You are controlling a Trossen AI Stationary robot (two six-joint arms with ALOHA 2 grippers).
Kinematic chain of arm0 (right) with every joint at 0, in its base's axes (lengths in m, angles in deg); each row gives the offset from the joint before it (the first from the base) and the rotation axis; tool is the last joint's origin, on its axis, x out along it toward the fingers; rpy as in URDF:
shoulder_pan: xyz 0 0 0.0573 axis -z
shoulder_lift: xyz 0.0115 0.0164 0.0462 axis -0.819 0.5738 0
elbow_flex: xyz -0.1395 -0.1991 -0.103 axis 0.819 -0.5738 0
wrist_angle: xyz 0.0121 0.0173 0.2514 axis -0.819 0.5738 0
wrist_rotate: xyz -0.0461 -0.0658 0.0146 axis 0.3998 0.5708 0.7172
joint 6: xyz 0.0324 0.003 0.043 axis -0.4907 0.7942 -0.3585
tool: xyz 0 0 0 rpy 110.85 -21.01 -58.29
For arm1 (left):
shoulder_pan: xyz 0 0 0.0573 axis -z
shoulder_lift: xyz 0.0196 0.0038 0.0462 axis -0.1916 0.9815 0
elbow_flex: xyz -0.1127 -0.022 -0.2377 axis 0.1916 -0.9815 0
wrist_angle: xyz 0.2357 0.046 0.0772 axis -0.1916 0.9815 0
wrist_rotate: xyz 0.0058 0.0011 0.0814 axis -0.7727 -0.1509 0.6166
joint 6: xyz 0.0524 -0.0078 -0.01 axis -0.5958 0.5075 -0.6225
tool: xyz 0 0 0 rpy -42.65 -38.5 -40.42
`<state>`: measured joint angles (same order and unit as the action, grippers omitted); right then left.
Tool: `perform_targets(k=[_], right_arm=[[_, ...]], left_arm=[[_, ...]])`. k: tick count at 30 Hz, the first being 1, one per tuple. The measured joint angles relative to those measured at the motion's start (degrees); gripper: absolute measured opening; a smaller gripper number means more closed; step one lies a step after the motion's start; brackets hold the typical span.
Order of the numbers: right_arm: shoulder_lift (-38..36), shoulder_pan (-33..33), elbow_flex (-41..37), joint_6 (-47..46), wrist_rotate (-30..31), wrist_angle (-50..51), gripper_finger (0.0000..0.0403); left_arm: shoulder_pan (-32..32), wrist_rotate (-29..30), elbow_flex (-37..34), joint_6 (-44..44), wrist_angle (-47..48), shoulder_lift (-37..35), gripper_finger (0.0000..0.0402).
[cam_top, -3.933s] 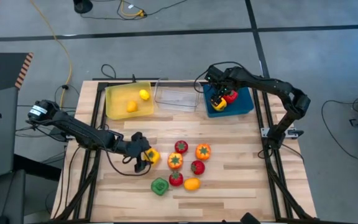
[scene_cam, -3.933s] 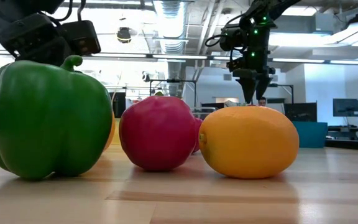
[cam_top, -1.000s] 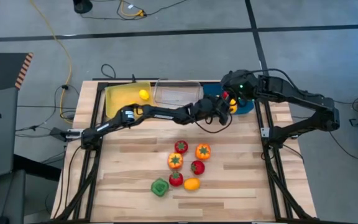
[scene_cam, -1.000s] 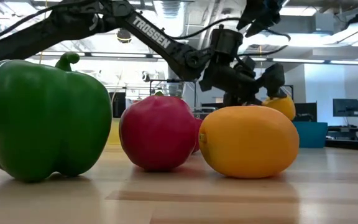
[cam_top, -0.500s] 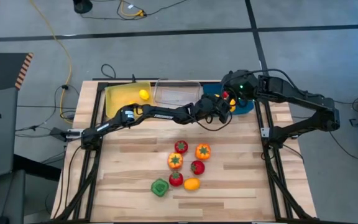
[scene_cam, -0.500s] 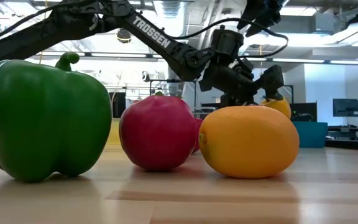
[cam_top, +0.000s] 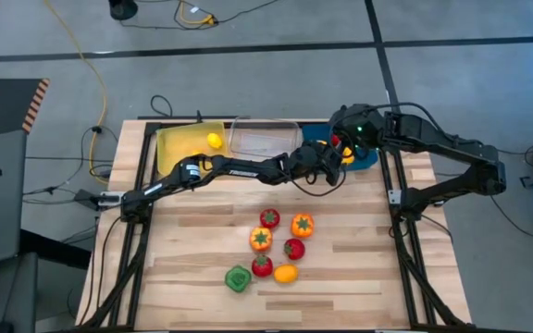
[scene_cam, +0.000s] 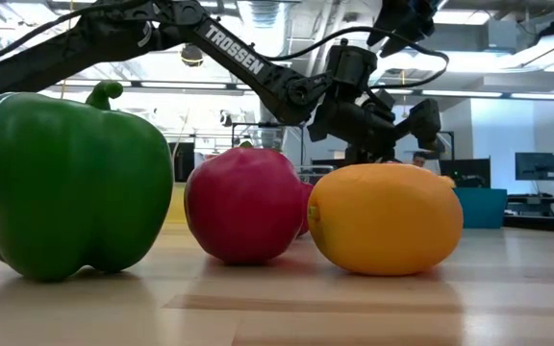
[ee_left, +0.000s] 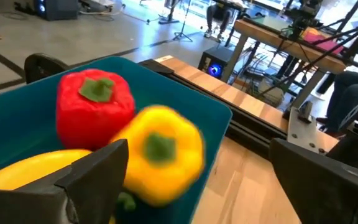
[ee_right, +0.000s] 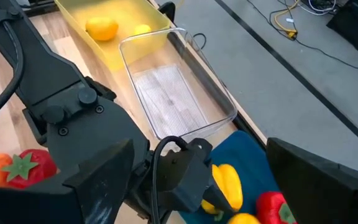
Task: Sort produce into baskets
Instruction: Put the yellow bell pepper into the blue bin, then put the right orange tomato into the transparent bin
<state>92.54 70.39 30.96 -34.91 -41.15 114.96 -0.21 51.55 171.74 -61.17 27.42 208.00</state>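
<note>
High view: the left gripper is stretched across to the blue basket at upper right of centre; the right gripper hovers just beside it over the same basket. The yellow basket holds a lemon; the clear basket shows nothing inside. Seven pieces lie loose on the bench at lower centre.

Low view: a green pepper, a red fruit and an orange fruit fill the foreground.

Left wrist view: the left fingers stand spread, gripping nothing. A yellow pepper, blurred and probably falling, sits between them just over the basket's rim, beside a red pepper.

Right wrist view: the right fingers are wide apart and empty.

Risk: the yellow pepper is close to the rim and may bounce out onto the bench. The two arms crowd one basket; either moving off could strike the other.
</note>
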Motion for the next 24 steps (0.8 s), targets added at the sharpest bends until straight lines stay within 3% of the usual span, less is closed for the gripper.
perform_targets(k=[7, 13, 17, 24], right_arm=[[0.02, 0.0, 0.0, 0.0, 0.02, 2.39, 0.0392], [0.02, -0.04, 0.0, -0.01, 0.02, 4.78, 0.0392], [-0.41, -0.11, 0.02, -0.01, -0.12, 4.07, 0.0392], [-2.44, 0.0, -0.15, 0.26, 0.23, 4.73, 0.0392]], left_arm=[[0.0, -0.15, -0.02, -2.92, 1.23, -1.71, 0.0382], [0.0, -0.44, 0.0, -12.88, 6.62, -7.11, 0.0382], [-0.11, -0.26, 0.02, -18.99, 16.29, -11.73, 0.0382], [-0.75, 0.05, -0.01, -21.05, 36.98, -19.15, 0.0382]])
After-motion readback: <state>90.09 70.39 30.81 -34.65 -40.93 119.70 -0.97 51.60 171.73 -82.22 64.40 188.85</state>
